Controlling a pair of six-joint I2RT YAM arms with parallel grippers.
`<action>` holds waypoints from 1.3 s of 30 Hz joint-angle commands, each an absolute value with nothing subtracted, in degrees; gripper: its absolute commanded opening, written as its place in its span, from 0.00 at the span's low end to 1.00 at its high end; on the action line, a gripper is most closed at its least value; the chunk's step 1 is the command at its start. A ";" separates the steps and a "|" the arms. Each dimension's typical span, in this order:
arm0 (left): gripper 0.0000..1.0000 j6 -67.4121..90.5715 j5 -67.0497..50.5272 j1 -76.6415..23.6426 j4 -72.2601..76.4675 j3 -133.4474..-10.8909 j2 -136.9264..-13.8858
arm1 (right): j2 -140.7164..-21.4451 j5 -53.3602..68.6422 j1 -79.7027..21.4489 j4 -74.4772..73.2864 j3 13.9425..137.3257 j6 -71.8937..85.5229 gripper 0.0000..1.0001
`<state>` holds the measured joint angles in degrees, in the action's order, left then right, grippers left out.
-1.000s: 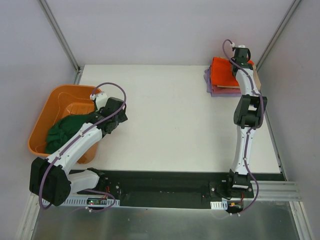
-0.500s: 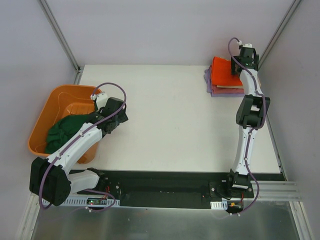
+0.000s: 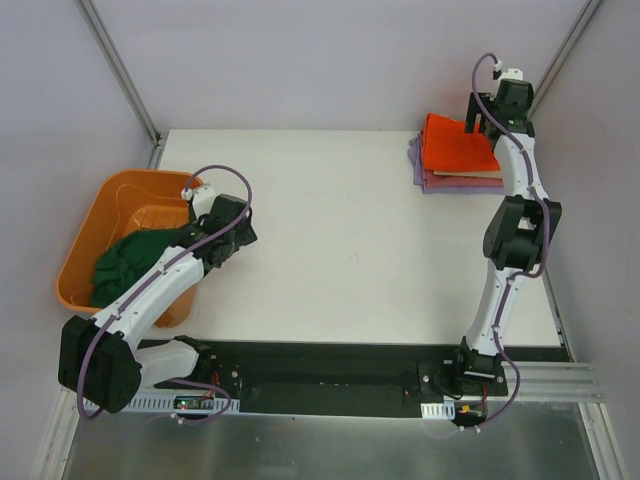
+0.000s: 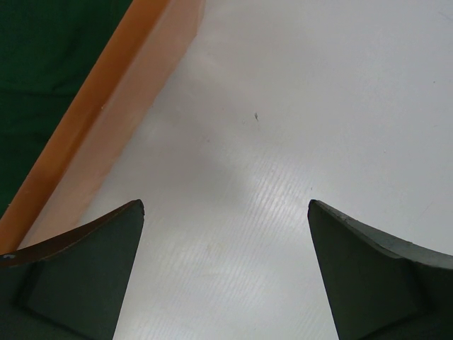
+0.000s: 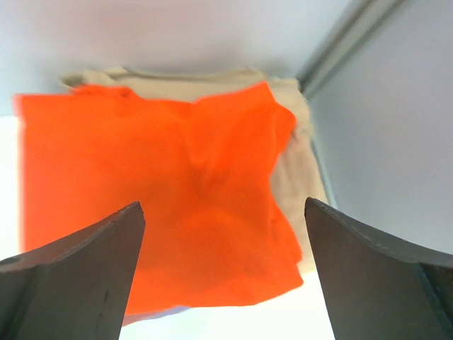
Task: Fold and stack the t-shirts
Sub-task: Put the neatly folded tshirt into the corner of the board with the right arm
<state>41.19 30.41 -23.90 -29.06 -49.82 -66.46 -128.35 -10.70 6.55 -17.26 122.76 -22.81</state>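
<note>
A folded bright orange t-shirt (image 3: 455, 146) (image 5: 170, 205) tops the stack at the table's back right corner. Under it lie a tan t-shirt (image 5: 294, 166) and a lavender one (image 3: 432, 181). My right gripper (image 3: 479, 113) (image 5: 223, 205) hovers above the stack's right side, open, with nothing between its fingers. A dark green t-shirt (image 3: 125, 262) (image 4: 39, 67) lies crumpled in the orange tub (image 3: 105, 205) at the left. My left gripper (image 4: 225, 204) is open over bare table just right of the tub's rim (image 4: 106, 103).
White enclosure walls and metal corner posts (image 3: 560, 50) stand close behind the stack. The white table (image 3: 340, 240) stretches between the tub and the stack. The arm bases sit on a black rail (image 3: 330, 375) at the near edge.
My right gripper has opened, let go of the orange t-shirt and lifted back away from the stack. The left arm has not moved.
</note>
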 commanded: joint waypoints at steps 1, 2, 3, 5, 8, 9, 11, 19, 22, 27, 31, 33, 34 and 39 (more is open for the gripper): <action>0.99 42.27 30.32 -23.47 -29.71 -51.68 -66.36 | -125.24 4.72 8.08 -14.77 122.95 -14.08 0.96; 0.99 42.45 30.76 -23.47 -29.62 -51.68 -66.53 | -126.11 6.05 8.35 -14.94 123.39 -12.06 0.96; 0.99 42.63 31.20 -23.47 -29.62 -51.77 -66.71 | -126.99 8.07 8.70 -15.03 124.09 -10.39 0.96; 0.99 42.36 31.20 -23.47 -29.62 -52.29 -67.06 | -128.66 11.41 9.31 -14.77 124.89 -8.01 0.96; 0.99 42.28 31.03 -23.47 -29.62 -52.91 -67.94 | -130.95 11.96 10.02 -15.12 126.47 -7.12 0.96; 0.99 42.28 30.94 -23.47 -29.71 -53.00 -68.20 | -131.57 11.34 10.28 -15.12 126.82 -7.03 0.96; 0.99 42.62 30.76 -23.47 -29.71 -53.09 -68.73 | -132.36 8.89 10.72 -14.86 127.09 -7.64 0.96; 0.99 42.36 29.80 -23.47 -29.62 -54.93 -71.45 | -136.67 4.31 12.30 -14.94 127.80 -10.47 0.96; 0.99 42.27 29.45 -23.47 -29.62 -55.11 -71.37 | -137.81 4.04 13.70 -13.71 127.26 -8.01 0.96; 0.99 42.54 29.18 -23.47 -29.62 -54.76 -70.32 | -138.52 8.60 16.52 -12.05 128.23 -1.07 0.96; 0.99 42.63 28.83 -23.47 -29.62 -54.84 -70.05 | -137.03 10.90 17.31 -10.20 128.85 2.19 0.96; 0.99 42.36 28.74 -23.55 -29.62 -54.84 -69.87 | -135.36 11.95 17.32 -10.20 128.94 2.37 0.96; 0.99 42.36 28.74 -23.47 -29.62 -54.84 -69.44 | -134.57 12.74 17.40 -10.28 128.76 2.55 0.96; 0.99 42.19 28.74 -23.55 -29.62 -54.05 -66.19 | -126.67 14.68 17.40 -12.65 126.39 1.76 0.96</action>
